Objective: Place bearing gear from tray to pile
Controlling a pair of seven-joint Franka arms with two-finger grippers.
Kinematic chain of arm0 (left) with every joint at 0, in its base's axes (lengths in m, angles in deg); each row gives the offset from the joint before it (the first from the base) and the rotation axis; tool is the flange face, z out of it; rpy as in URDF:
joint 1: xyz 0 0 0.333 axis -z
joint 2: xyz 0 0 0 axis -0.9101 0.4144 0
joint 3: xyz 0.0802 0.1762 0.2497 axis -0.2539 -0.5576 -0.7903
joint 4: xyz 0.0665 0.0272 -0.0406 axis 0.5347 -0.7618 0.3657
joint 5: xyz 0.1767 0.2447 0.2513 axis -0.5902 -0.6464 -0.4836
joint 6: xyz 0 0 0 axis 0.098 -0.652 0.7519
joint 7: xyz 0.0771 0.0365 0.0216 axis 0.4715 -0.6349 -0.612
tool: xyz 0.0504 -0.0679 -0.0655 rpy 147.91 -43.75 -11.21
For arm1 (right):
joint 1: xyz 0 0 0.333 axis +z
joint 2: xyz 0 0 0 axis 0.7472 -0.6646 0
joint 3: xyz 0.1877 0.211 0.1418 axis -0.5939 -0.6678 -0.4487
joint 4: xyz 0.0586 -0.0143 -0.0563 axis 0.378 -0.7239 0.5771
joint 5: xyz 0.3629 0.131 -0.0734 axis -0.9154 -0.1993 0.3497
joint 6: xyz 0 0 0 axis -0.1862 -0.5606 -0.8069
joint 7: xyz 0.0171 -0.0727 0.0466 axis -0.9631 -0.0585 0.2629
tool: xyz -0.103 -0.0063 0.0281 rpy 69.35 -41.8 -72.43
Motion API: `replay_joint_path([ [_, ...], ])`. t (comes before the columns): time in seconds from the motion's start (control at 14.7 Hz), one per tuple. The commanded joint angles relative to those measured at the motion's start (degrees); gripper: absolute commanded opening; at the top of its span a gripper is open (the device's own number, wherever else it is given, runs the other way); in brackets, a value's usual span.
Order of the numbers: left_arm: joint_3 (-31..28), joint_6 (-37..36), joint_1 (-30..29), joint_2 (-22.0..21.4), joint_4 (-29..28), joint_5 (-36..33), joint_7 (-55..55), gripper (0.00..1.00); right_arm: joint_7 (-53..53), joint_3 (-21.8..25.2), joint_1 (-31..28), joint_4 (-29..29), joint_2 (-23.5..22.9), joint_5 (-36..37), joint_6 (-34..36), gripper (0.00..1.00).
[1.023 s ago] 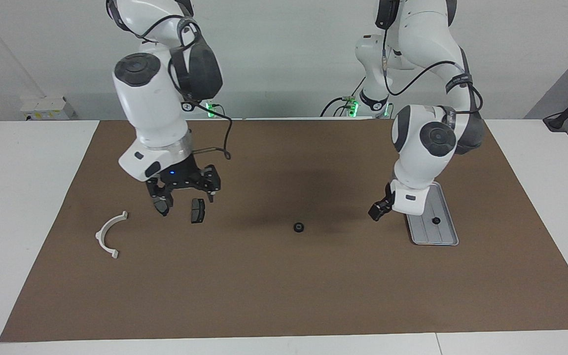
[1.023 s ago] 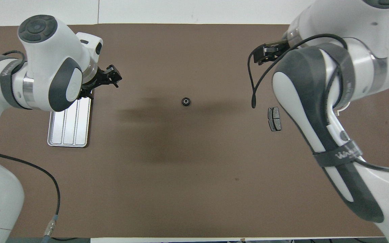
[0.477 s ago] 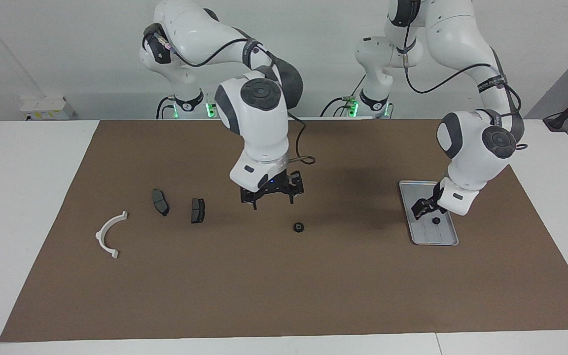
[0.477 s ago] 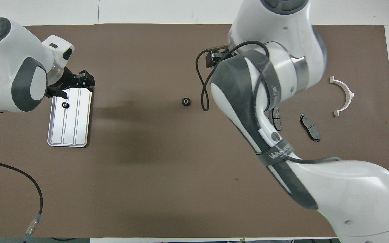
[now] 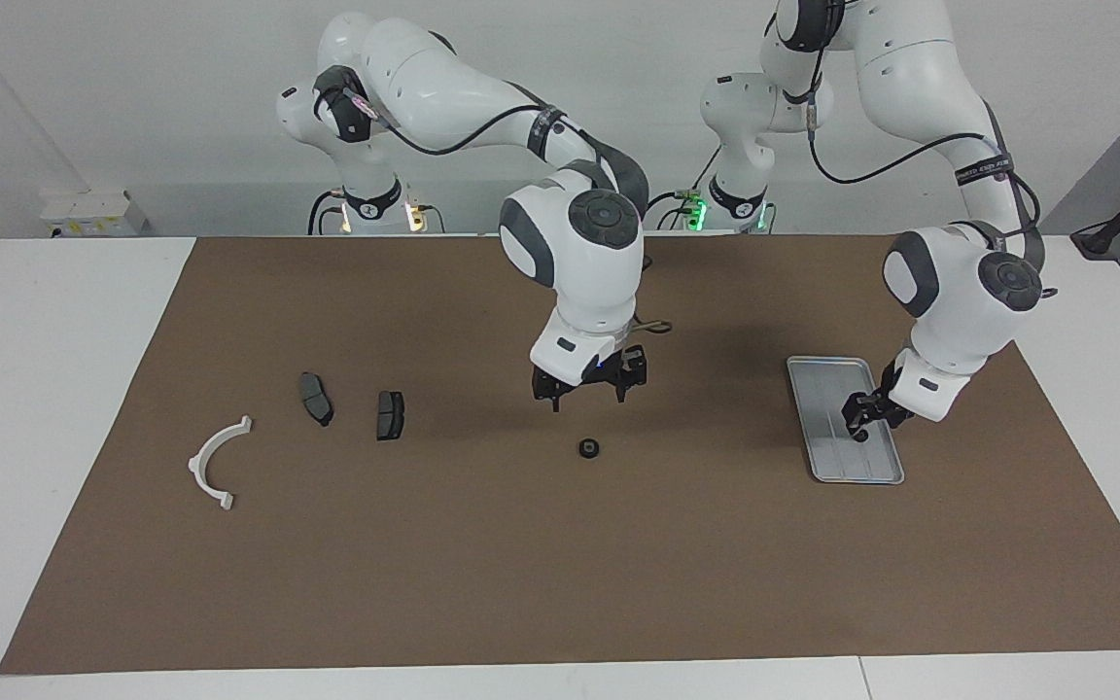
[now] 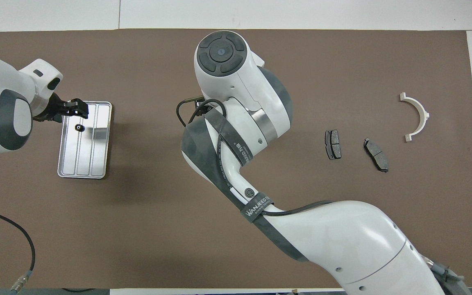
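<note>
The silver tray (image 5: 824,387) (image 6: 96,155) lies at the left arm's end of the mat. A small dark bearing gear (image 5: 859,436) (image 6: 79,128) rests on it. My left gripper (image 5: 862,418) (image 6: 73,110) hangs low over that gear. A second bearing gear (image 5: 589,448) lies on the mat's middle, hidden by the right arm in the overhead view. My right gripper (image 5: 587,391) hovers over it, open and holding nothing. The pile, a white half-ring bracket (image 5: 218,465) (image 6: 416,116) and two brake pads (image 5: 315,398) (image 5: 389,414) (image 6: 333,144) (image 6: 376,149), lies at the right arm's end.
A brown mat (image 5: 560,564) covers most of the white table (image 5: 45,389). The right arm's upper links stretch across the mat's middle in the overhead view.
My right gripper left the brake pads and swung to the mat's middle, over the loose gear. My left gripper moved from beside the tray to low over the gear on it.
</note>
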Motion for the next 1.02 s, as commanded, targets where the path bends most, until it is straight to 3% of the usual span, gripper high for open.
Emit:
replay_joint_path([
  [0.0, 0.47, 3.94, -0.95, -1.73, -4.22, 0.38, 1.12, 0.69, 1.58, -0.05, 0.05, 1.63, -2.17, 0.86, -1.84, 1.0],
  [0.48, 0.38, 8.86, -1.75, -0.76, -7.2, 0.46, 2.79, 0.69, 3.6, -0.22, 0.14, -2.15, -4.02, 1.13, -7.46, 1.0],
  [0.82, 0.47, 10.0, -1.75, -0.41, -7.91, 0.46, 2.71, 0.55, 4.3, -0.31, 0.49, -6.36, -3.32, 0.34, -12.65, 1.0],
  [0.95, 0.47, 10.18, -1.75, -0.32, -7.91, 0.46, 2.71, 0.55, 4.3, -0.31, 0.32, -7.95, -3.23, 0.16, -13.79, 1.0],
])
